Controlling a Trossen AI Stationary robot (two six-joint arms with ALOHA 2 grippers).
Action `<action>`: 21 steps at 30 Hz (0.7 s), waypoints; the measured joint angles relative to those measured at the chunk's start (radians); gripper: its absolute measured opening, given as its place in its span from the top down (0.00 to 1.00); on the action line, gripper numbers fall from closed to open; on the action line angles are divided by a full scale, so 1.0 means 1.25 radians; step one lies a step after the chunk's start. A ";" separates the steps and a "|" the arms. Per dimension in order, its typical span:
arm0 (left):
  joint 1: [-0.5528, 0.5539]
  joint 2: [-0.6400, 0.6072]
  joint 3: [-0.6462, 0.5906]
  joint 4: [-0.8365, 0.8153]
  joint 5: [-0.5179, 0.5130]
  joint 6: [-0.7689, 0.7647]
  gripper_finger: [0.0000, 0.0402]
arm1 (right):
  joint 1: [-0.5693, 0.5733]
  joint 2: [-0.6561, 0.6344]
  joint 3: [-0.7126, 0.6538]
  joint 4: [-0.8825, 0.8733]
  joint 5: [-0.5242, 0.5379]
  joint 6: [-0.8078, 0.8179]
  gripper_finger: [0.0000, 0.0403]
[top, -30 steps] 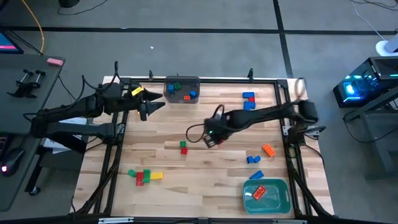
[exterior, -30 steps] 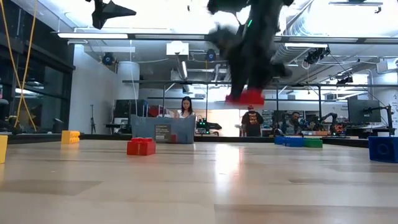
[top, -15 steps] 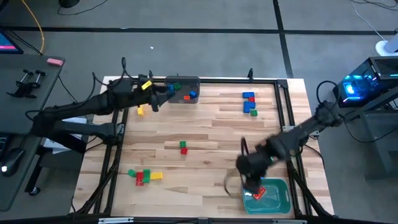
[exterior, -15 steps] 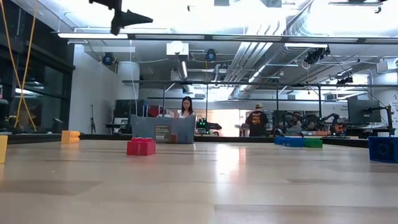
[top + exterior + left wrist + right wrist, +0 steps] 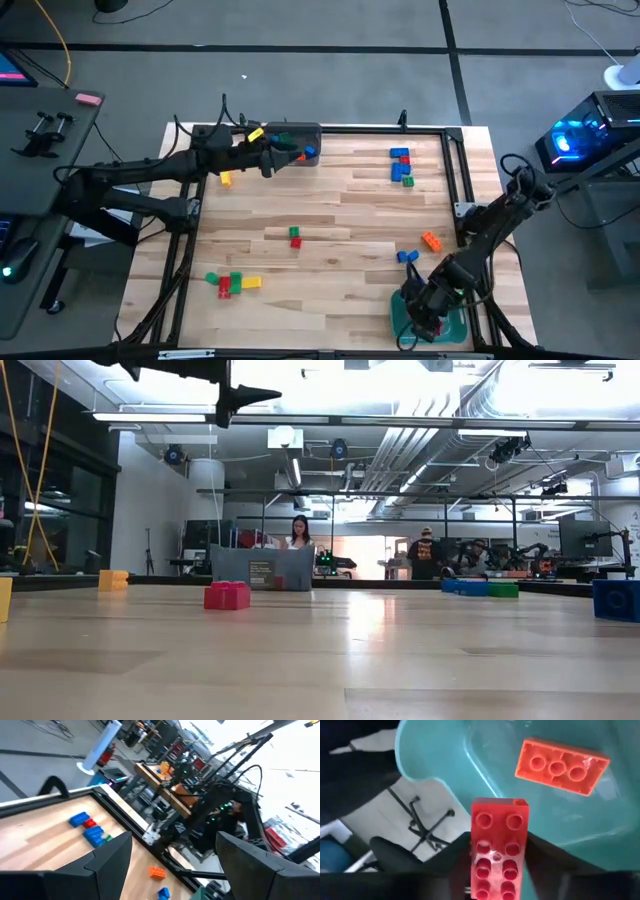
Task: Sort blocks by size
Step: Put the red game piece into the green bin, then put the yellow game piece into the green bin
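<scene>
The right pincer (image 5: 425, 322) hangs over the teal tray (image 5: 445, 755) at the near right corner of the surface (image 5: 340, 215), with a long red brick (image 5: 497, 852) between its fingers above an orange brick (image 5: 562, 766) already lying in the tray; whether the fingers are clamped or parting cannot be told. This looks like the drop of a long piece, so the next move calls for a clean release, then a lift clear. Loose bricks (image 5: 232, 282) lie scattered mid-surface. Farther off, the left pincer (image 5: 268, 160), fingers apart and empty, hovers beside the dark grey bin (image 5: 293, 131).
</scene>
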State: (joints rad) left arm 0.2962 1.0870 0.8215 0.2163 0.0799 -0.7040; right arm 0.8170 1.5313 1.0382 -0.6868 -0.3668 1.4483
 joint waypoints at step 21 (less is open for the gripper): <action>0.101 0.157 0.259 -1.166 -0.433 -0.109 0.32 | -0.190 -0.204 0.066 -0.298 0.220 -0.294 0.12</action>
State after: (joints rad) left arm 0.4227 1.2829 1.1448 -1.2418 -0.4615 -0.8406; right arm 0.5798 1.2759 1.1202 -1.0588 -0.0920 1.0811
